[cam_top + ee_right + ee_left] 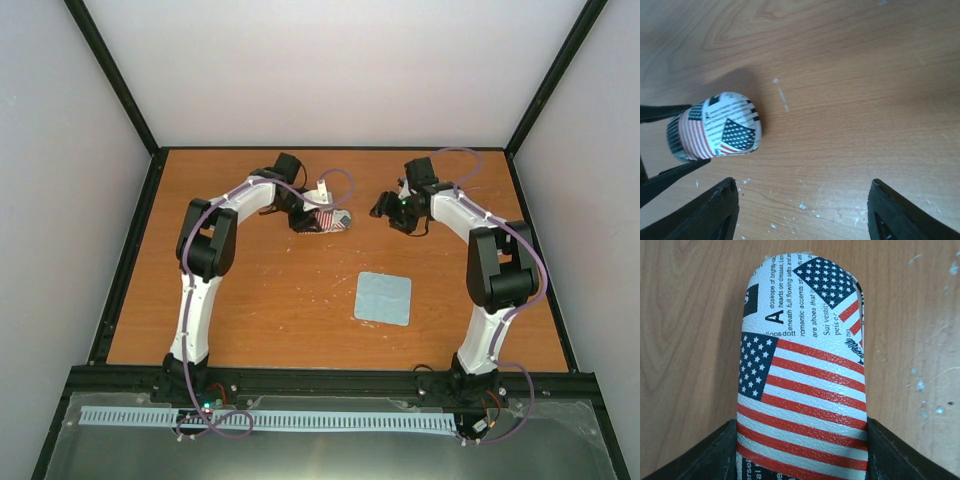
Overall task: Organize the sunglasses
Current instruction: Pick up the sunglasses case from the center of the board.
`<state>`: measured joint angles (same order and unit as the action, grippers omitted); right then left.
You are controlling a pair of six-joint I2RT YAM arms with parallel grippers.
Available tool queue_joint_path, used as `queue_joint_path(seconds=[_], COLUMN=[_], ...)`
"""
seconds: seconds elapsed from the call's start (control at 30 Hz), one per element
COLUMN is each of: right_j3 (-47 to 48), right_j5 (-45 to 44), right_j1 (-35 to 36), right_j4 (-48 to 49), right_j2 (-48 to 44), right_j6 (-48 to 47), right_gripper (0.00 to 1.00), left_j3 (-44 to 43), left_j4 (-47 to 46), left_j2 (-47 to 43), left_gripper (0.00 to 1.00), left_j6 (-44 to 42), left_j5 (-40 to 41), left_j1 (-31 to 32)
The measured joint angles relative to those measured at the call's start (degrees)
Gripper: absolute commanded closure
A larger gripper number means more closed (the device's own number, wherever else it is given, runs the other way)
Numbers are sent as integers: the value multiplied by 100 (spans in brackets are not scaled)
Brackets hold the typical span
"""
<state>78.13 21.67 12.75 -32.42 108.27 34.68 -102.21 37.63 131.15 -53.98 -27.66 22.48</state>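
Left gripper (802,460) clamped on the flag-print case (805,365); right gripper (802,210) spread wide, nothing between its fingers.
The case juts out past the left fingertips, rounded end free; from the right gripper it sits ahead and to the left, clear of both fingers. The likely step is a second grasp — the right jaws should close squarely across that rounded end, with the left grip held firm. The shell looks stiff, oval in section, its pebbled printed skin faintly glossy — it may slip.
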Motion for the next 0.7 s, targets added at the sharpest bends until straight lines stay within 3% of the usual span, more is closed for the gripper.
queue_joint_path(seconds=[0.2, 0.37, 0.53, 0.7], right_j3=[-741, -1307, -1576, -1665], right_j5=[673, 1419, 2068, 2433], right_j1=[-195, -511, -501, -407], right_j4=[1158, 2343, 3665, 4830], right_j2=[-588, -1467, -1880, -1690], right_j6=[-396, -616, -553, -136], right_gripper=[22, 15, 10, 10], left_j3=[-1272, -2352, -2124, -997], left_j4=[1049, 1519, 798, -1196], left_j2=[579, 717, 387, -151], left_gripper=[80, 83, 88, 89], left_j6=[616, 1622, 3410, 5630], left_j5=[-905, -2594, -4572, -5530], left_j1=[-107, -382, -846, -1049])
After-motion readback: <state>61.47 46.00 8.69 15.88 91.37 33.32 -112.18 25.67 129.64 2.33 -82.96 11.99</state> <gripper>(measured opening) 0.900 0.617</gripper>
